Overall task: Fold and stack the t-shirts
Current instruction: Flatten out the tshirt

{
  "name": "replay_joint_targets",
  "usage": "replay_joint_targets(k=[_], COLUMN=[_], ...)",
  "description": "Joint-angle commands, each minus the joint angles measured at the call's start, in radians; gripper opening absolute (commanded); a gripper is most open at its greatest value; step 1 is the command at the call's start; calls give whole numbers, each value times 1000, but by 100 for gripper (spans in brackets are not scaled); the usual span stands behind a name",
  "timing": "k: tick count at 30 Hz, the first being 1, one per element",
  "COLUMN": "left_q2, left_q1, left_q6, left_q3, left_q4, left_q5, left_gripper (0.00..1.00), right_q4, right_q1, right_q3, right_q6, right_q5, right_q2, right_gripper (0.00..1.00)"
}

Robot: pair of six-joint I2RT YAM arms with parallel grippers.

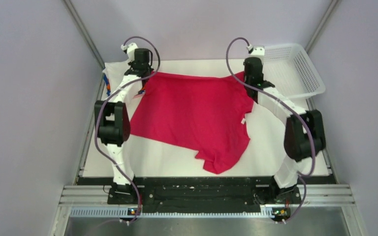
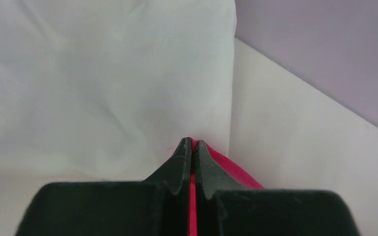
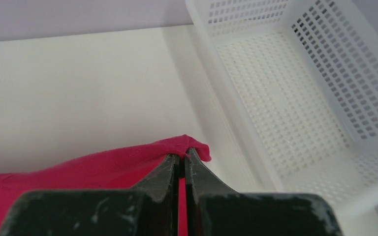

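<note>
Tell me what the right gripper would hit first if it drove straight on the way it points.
Probably the bare table just left of the mesh basket. The right gripper, shut on the crimson t-shirt, aims beside its rim, though depth is unclear.

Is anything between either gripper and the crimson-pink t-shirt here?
Nothing visible does. The left gripper and right gripper are each shut on the far edge of the crimson-pink cloth t-shirt. The white plastic mesh basket sits off to the right of the right gripper, not between them.
</note>
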State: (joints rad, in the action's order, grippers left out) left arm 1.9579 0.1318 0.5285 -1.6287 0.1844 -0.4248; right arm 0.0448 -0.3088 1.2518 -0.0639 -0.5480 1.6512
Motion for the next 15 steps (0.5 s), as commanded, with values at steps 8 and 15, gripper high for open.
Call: replay_joint_targets(k=[8, 15], left_q2=[214, 164], left_q1=[-4, 15], left_q6=[48, 39], left_q3=[-297, -317], left_q4=[36, 92], left_q5=[-107, -78], left_gripper=[15, 99], right_q4=[2, -114], right_q1=[66, 74], right_q3=[580, 763], right_q6=[26, 88], right_q5=[123, 336], right_q2=[529, 628], right_gripper=[7, 64])
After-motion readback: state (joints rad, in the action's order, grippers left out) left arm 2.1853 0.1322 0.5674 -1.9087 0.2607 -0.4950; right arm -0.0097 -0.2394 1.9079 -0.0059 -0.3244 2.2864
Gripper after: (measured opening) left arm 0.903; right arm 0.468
